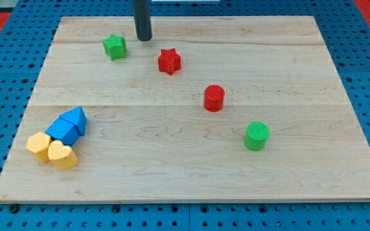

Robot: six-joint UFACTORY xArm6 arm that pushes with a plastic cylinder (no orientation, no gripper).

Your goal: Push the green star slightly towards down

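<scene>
The green star (pixel 115 47) lies near the view's top left on the wooden board (pixel 185 173). My tip (pixel 144 38) is down on the board just to the star's right and a little above it, a short gap apart from it. A red star (pixel 169 61) lies to the right of and below my tip.
A red cylinder (pixel 214 98) stands near the middle and a green cylinder (pixel 257 136) at the lower right. At the lower left, two blue blocks (pixel 69 125) touch a yellow hexagon (pixel 38 146) and a yellow heart (pixel 62 155). A blue pegboard surrounds the board.
</scene>
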